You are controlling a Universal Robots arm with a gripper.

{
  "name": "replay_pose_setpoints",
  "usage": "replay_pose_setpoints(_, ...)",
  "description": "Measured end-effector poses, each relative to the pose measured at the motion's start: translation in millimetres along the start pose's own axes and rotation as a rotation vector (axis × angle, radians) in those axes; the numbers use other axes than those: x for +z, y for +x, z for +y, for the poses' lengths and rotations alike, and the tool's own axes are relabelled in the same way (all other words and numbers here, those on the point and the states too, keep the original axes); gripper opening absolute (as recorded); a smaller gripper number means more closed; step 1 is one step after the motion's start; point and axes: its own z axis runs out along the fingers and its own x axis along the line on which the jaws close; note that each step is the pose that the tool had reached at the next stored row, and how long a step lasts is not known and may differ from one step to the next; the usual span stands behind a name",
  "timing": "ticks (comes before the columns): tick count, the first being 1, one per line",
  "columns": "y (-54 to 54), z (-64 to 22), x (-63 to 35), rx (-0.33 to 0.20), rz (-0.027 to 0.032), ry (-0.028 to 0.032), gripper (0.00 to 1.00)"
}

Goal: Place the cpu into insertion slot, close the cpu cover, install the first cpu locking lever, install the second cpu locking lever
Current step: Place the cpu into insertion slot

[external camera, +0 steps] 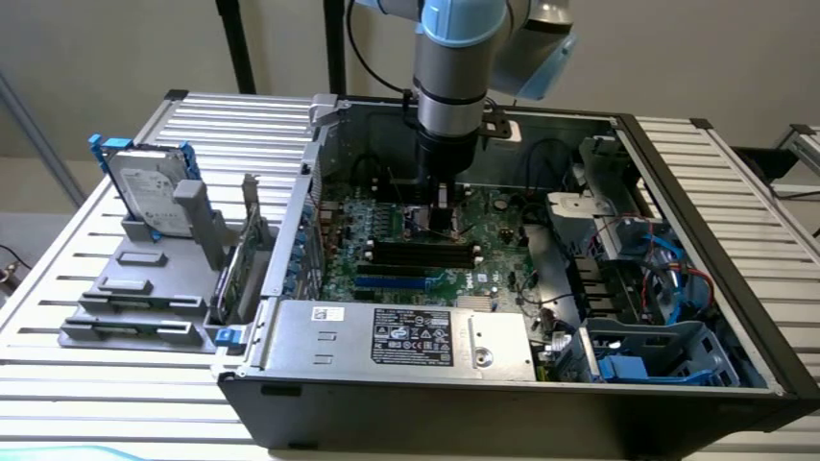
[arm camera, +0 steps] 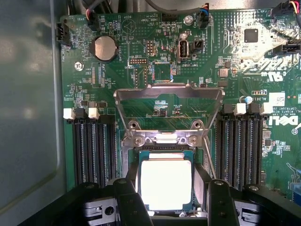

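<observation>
The pale, glossy square cpu (arm camera: pixel 165 181) lies in the insertion slot (arm camera: pixel 162 150), silvery cpu cover (arm camera: pixel 168 92) tipped open; the pincer (arm camera: pixel 168 189) straddles it, jaws apart

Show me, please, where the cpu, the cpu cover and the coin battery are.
cpu (arm camera: pixel 165 183), wrist view, its centre.
cpu cover (arm camera: pixel 141 92), wrist view, its end bar.
coin battery (arm camera: pixel 104 48), wrist view, its centre.
</observation>
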Motion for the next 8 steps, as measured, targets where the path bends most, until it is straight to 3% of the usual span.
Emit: replay_pose_setpoints(8, 0.0, 0.0, 0.4, 0.0, -0.0014, -0.0001, 0.55)
